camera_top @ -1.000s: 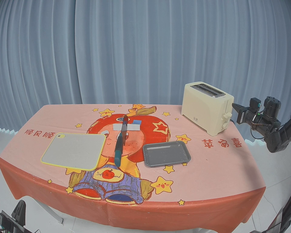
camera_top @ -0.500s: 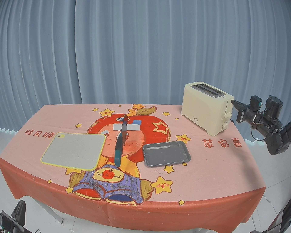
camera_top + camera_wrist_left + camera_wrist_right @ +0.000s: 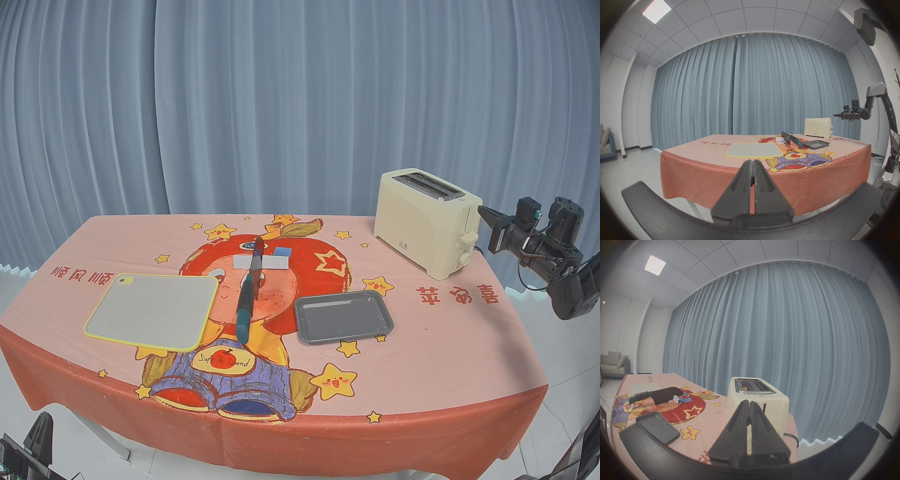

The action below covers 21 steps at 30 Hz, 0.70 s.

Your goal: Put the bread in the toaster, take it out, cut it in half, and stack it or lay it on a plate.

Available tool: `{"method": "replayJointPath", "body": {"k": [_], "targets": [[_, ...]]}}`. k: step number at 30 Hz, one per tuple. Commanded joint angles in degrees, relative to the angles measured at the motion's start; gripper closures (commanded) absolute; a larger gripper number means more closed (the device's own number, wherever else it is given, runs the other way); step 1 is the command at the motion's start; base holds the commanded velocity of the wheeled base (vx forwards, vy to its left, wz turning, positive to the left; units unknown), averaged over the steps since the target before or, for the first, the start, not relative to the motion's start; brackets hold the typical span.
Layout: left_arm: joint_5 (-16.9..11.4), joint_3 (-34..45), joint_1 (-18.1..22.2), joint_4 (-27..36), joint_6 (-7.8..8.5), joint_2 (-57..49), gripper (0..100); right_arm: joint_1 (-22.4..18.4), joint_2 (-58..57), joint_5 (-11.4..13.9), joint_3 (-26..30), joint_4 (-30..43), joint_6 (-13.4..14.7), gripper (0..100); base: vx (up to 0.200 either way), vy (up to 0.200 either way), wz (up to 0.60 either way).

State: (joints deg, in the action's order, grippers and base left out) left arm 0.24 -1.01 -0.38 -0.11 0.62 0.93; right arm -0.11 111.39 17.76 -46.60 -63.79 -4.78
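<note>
Right gripper [image 3: 749, 404]: fingers pressed together, nothing between them. It hung off the bench's [image 3: 437, 369] right edge, tip pointed at the lever end of the toaster [image 3: 428, 219], near it but apart. Behind the tip, the arm was cut off by the head view's right border.

The bread [image 3: 744, 384] showed only as a brown strip low in the toaster slots in the right wrist view and was hard to make out. From the head view the slots looked dark. The toaster stood at the far right corner, close to the bench edge. A black cord [image 3: 791, 440] ran off behind its base, its end hidden.

Left gripper [image 3: 753, 164]: fingers together too, holding nothing. It sat low, off the bench's near left corner and a little above the level of the tabletop. It was mostly cropped at the head view's bottom left.

The grey plate [image 3: 344, 317] lay right of centre. The knife [image 3: 248, 294] lay between the plate and the cutting board [image 3: 153, 310], with its blade propped on a white-and-blue block [image 3: 272, 260] that it partly covered. A wide stretch of cloth lay between the plate and the toaster, and more along the near edge.
</note>
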Motion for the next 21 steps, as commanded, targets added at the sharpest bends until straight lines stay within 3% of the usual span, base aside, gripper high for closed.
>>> {"method": "replayJointPath", "body": {"k": [1, 5, 21], "targets": [[0.0, 1.0, -0.1, -0.1, -0.01, 0.0, 100, -0.1, 0.2, 0.0, 0.1, 0.0, -0.8, 100, 0.000, 0.000, 0.00], [0.0, 1.0, 0.0, -0.1, -0.01, 0.0, 100, -0.1, 0.6, 0.0, 0.3, -0.1, -2.3, 100, 0.000, 0.000, 0.00], [0.0, 1.0, 0.0, -0.1, -0.01, 0.0, 100, 0.6, 0.6, 0.0, 1.0, -0.1, -2.3, 100, 0.000, 0.000, 0.00]]}}
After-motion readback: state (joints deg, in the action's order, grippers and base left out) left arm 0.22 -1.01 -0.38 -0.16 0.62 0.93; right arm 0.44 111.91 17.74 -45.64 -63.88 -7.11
